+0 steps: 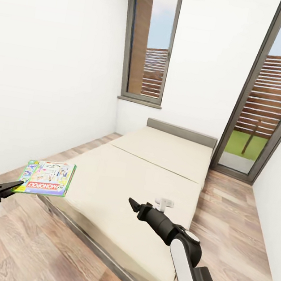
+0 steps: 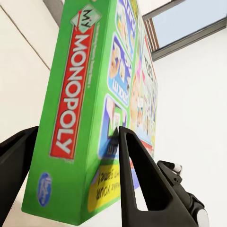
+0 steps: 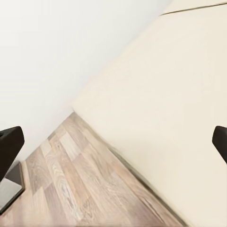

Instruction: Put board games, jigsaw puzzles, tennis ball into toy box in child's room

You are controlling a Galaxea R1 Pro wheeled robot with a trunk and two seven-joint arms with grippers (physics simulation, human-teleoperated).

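Your left tool (image 1: pixel 15 185) pinches the Monopoly box (image 1: pixel 47 178) by one edge, held flat beside the bed (image 1: pixel 152 178); swinging may slip it. Right tool (image 1: pixel 134 204) spread wide, empty.

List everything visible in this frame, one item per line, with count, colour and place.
Monopoly box: one, green and white, held level over the bed's near left corner by the left claw.
Bed: one, beige mattress, grey headboard, against the far wall.
Windows: two, dark-framed, far wall and right.
Floor: wood planks, around the bed.
Walls: white.
Left claw: one, black, shut on the Monopoly box's edge.
Right claw: one, black, open and empty over the mattress.
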